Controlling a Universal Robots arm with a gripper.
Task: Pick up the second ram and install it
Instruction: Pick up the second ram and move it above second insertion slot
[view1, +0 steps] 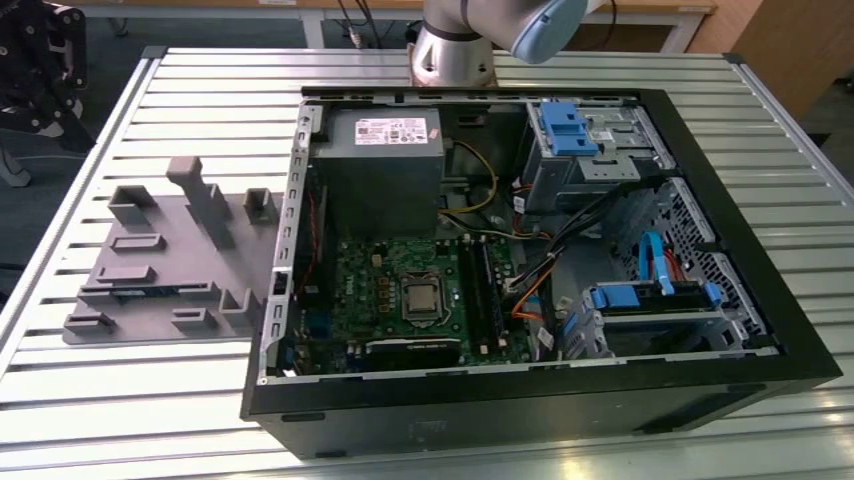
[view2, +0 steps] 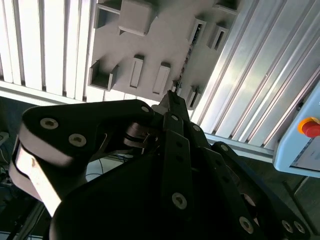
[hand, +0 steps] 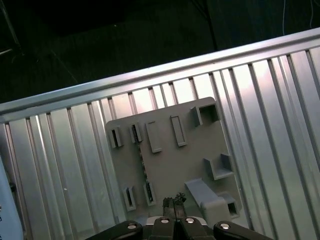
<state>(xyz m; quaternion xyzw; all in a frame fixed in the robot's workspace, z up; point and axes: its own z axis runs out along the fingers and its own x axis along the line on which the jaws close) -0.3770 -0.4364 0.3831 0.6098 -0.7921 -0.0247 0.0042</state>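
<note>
1. Three views together give one black gripper. Its jaws are together and hold nothing.
2. One second ram, a long thin blue circuit-board stick, stands on its edge in a narrow slot of the grey plastic fixture plate. The gripper is well apart from it and does not touch it.
3. In both wrist views the second ram is seen as a thin dark line along the fixture plate. Its blue colour is seen in the exterior view.
4. The exterior view adds one open black computer case, which lies on the ribbed aluminium table at the exterior view's right of the fixture plate.
5. Inside the case I count:
   - one green motherboard;
   - one silver square processor socket on the motherboard;
   - one grey metal power supply box;
   - two blue plastic brackets, the far bracket and the near bracket.
6. The exterior view also gives the grey arm base, at the table's far edge behind the case.
7. The second wrist view adds one red round button on a pale box, beside the table's edge.
8. The first wrist view adds the dark floor beyond the table.
</note>
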